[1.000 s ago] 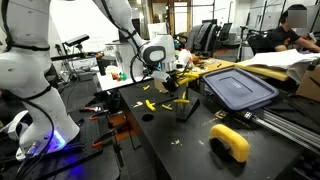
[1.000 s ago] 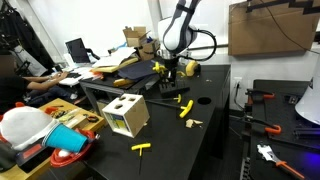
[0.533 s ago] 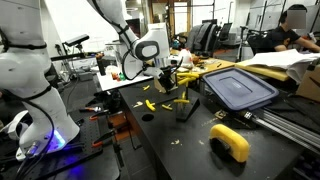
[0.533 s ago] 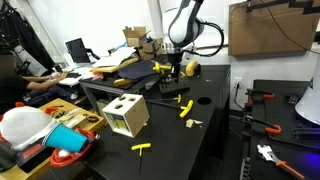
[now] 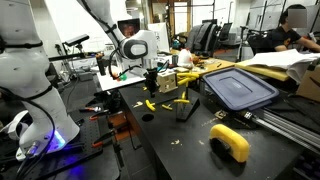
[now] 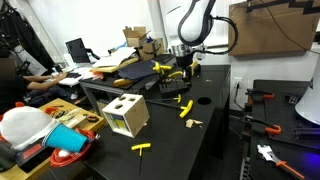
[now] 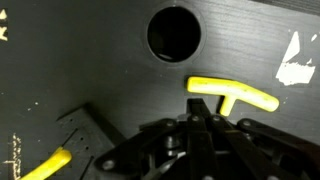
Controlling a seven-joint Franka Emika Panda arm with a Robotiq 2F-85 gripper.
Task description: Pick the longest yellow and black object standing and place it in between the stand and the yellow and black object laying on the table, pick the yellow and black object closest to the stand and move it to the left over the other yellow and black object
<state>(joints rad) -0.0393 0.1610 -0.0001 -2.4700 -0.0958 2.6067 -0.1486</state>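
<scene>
My gripper (image 5: 150,80) hangs over the black table, left of the small dark stand (image 5: 184,108); it also shows in an exterior view (image 6: 181,78). In the wrist view the jaws (image 7: 203,120) are shut, and the stem of a yellow T-handle tool (image 7: 232,94) runs beneath the fingertips. This tool (image 5: 150,104) lies on the table just below the gripper. More yellow tools (image 6: 186,111) lie near the stand. A yellow handle (image 7: 40,165) shows at the lower left of the wrist view.
A blue-grey bin lid (image 5: 238,88) lies beyond the stand. A large yellow object (image 5: 230,140) sits near the table's front. A wooden box (image 6: 125,115) and a loose yellow tool (image 6: 142,148) lie toward one edge. A round hole (image 7: 174,33) is in the tabletop.
The gripper has moved sideways away from the stand, staying shut, and now hangs over the tool lying on the table.
</scene>
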